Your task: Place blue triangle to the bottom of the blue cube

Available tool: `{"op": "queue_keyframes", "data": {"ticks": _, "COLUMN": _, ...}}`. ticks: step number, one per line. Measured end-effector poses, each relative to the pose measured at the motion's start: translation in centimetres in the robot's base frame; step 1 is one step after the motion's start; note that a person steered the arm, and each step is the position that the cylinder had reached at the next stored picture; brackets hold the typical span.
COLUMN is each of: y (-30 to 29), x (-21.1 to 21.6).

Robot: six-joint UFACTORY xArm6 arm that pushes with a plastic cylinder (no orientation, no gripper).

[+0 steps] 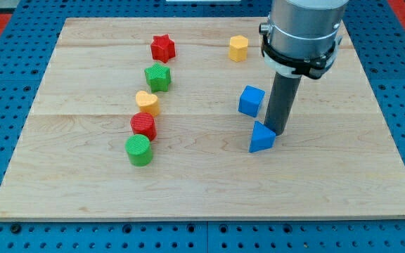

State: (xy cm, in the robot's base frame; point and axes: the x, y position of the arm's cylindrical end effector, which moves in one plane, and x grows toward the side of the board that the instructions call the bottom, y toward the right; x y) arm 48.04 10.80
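The blue triangle (pixel 261 138) lies on the wooden board (pixel 202 183), right of centre. The blue cube (pixel 251 100) sits just above it and slightly to the left, a small gap between them. My tip (pixel 278 132) is down at the board, touching the triangle's upper right side. The rod rises from there to the grey arm housing (pixel 305 31) at the view's top right. The tip is to the lower right of the cube.
A column of blocks stands left of centre: red star (pixel 163 48), green block (pixel 158 76), yellow heart-like block (pixel 148 102), red cylinder (pixel 143 126), green cylinder (pixel 138 150). A yellow block (pixel 238 48) sits near the top edge. Blue pegboard surrounds the board.
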Motion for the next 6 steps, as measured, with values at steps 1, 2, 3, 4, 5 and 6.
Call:
{"op": "queue_keyframes", "data": {"ticks": 1, "y": -1.0, "x": 1.1}}
{"op": "queue_keyframes", "data": {"ticks": 2, "y": -1.0, "x": 1.0}}
{"op": "queue_keyframes", "data": {"ticks": 3, "y": -1.1, "x": 1.2}}
{"op": "queue_keyframes", "data": {"ticks": 4, "y": -2.0, "x": 2.3}}
{"op": "queue_keyframes", "data": {"ticks": 5, "y": -2.0, "x": 2.3}}
{"op": "queue_keyframes", "data": {"ticks": 6, "y": -1.8, "x": 0.0}}
